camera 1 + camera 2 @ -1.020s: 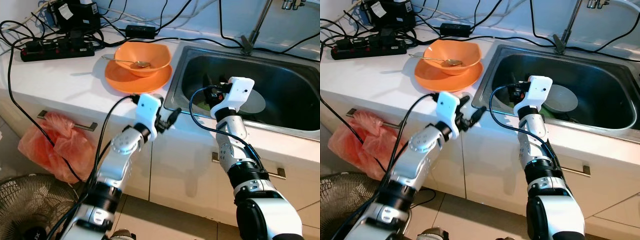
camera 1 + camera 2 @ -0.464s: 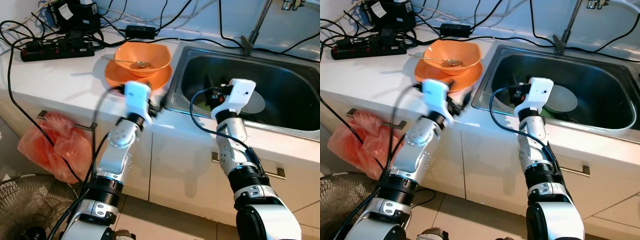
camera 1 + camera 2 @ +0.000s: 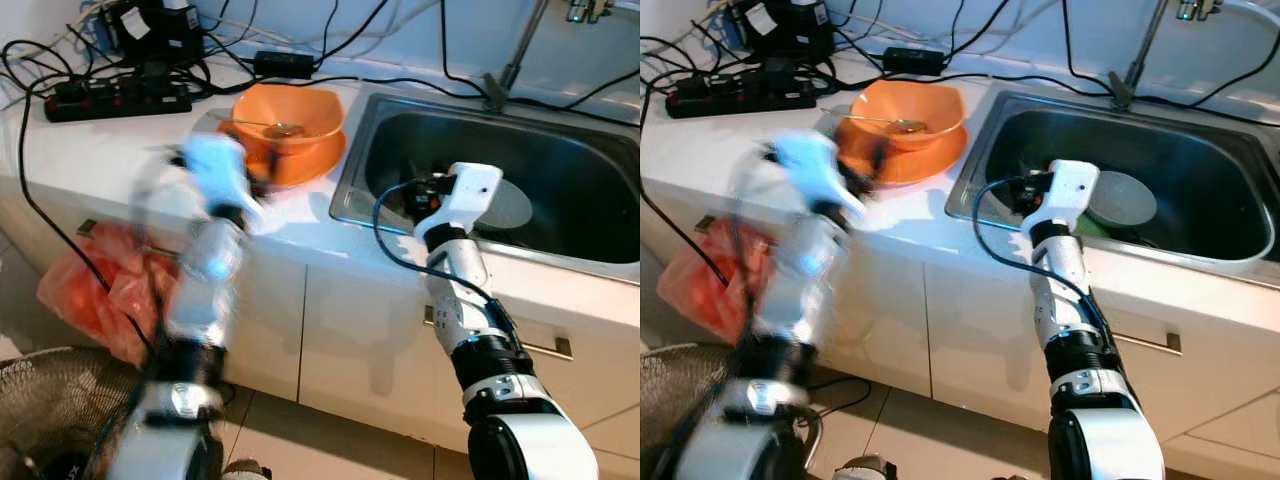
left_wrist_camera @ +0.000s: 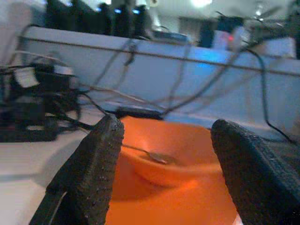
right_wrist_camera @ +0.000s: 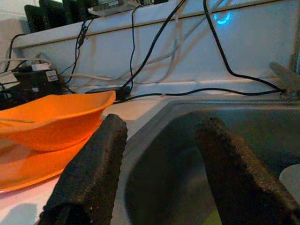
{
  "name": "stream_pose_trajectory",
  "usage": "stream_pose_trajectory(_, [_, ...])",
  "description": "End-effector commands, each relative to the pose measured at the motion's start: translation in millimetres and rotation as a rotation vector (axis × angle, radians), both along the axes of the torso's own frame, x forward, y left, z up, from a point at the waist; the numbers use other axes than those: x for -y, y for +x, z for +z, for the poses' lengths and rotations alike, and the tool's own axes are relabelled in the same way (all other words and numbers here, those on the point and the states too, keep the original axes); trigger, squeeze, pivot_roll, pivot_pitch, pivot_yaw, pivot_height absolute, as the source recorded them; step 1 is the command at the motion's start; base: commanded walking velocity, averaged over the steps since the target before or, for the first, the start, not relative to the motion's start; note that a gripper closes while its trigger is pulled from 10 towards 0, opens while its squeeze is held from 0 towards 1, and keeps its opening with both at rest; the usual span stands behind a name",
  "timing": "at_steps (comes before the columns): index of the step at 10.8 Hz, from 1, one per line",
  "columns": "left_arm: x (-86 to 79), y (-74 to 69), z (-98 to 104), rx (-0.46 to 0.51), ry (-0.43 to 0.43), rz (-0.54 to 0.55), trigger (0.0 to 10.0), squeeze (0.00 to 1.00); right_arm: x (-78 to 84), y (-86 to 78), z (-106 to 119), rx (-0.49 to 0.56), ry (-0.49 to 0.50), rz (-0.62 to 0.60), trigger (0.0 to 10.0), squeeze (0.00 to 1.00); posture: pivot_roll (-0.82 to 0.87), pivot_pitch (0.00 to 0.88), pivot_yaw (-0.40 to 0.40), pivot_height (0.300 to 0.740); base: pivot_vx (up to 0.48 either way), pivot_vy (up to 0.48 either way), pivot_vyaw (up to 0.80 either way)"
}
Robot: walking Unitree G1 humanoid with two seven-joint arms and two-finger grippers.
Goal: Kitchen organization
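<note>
White countertop runs along the wall, with a steel sink set into it on my right and a black power strip with trailing cables at the back. On the counter beside the sink stands an orange bowl on an orange plate, a spoon lying in the bowl. I have the left gripper close in front of that bowl, fingers spread wide and empty; the arm is blurred in the head views. My right gripper hangs at the sink's near edge, fingers wide too, holding nothing. A grey dish lies in the basin.

My worry is the speed of the left arm: coming in fast could shove bowl and plate back toward the cables, or tip the spoon out. Gripping only the bowl's rim may let it slide off the plate
</note>
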State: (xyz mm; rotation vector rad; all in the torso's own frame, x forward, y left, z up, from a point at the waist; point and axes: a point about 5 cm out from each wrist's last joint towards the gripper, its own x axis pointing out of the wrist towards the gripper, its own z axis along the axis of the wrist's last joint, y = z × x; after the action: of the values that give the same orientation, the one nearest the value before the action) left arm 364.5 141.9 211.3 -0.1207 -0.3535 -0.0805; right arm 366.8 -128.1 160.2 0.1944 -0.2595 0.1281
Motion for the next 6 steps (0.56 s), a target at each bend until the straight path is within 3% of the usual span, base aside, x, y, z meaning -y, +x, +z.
stream_pose_trajectory(1, [-11.2,3.6,2.0,-0.002,-0.043,0.042,10.0,0.0,1.9,-0.5,2.7,0.008,-0.004,-0.004,10.0,0.0,0.21,0.02,-0.054,0.74,0.0,0.0,0.0])
stream_pose_trajectory(2, [-22.4,7.9,3.1,-0.016,-0.038,0.079,10.0,0.0,2.7,-1.2,2.1,0.007,-0.001,-0.005,10.0,0.0,0.21,0.021,-0.052,0.74,0.0,0.0,0.0])
stream_pose_trajectory(4, [-21.7,8.9,2.6,-0.021,-0.006,0.075,10.0,0.0,4.9,-1.3,5.6,0.019,0.017,-0.018,10.0,0.0,0.2,0.025,-0.051,0.74,0.0,0.0,0.0])
stream_pose_trajectory(6, [5.6,4.0,-1.5,-0.004,0.078,-0.025,10.0,0.0,10.4,0.2,8.1,0.016,0.042,-0.037,10.0,0.0,0.2,0.03,-0.052,0.74,0.0,0.0,-0.61])
